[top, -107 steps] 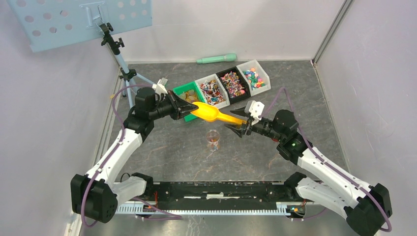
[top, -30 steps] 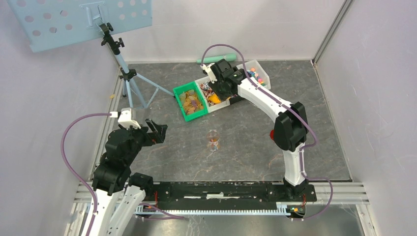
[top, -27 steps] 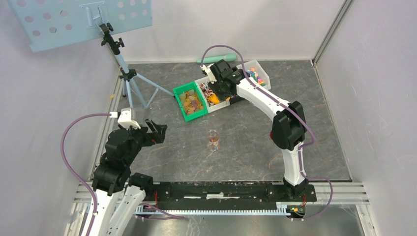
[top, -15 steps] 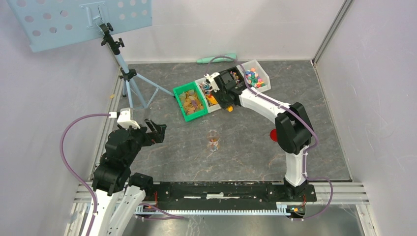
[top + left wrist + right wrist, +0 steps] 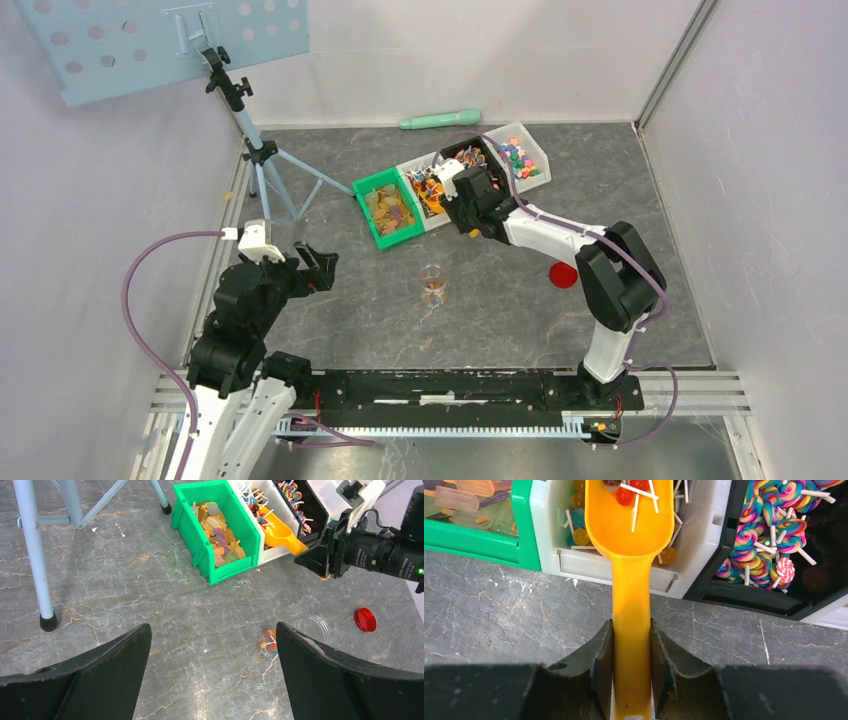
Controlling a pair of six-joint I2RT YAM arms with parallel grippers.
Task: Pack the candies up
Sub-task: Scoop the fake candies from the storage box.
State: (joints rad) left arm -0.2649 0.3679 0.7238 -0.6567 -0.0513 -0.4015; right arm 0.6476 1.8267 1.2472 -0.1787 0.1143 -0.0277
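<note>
Right fingers (image 5: pixel 601 655) pinch the yellow scoop (image 5: pixel 631 595) by its handle, part-closed on it. Ahead of them, lollipop candies (image 5: pixel 625 496) lie in its bowl above the white bin (image 5: pixel 589 567). The right arm (image 5: pixel 545 225) stretches low toward that bin. Left fingers (image 5: pixel 320 680) gape wide, empty, well short of the bin.

Worktop centre: bare stone (image 5: pixel 350 320) between the left tool (image 5: pixel 316 256), its jaws wide apart, and the clear jar (image 5: pixel 433 282); open passage.
Far row: the green bin (image 5: pixel 192 535) and three more bins stand touching side by side.
Right arm (image 5: pixel 545 228): slants from its base to the bins; the right tool (image 5: pixel 631 627) clamps the yellow scoop (image 5: pixel 631 585), whose bowl sits over the second bin.
Far left: the tripod (image 5: pixel 262 155) legs are spread, one foot near the green bin.
Right half: the red lid (image 5: pixel 563 275) lies beside the arm's elbow.
</note>
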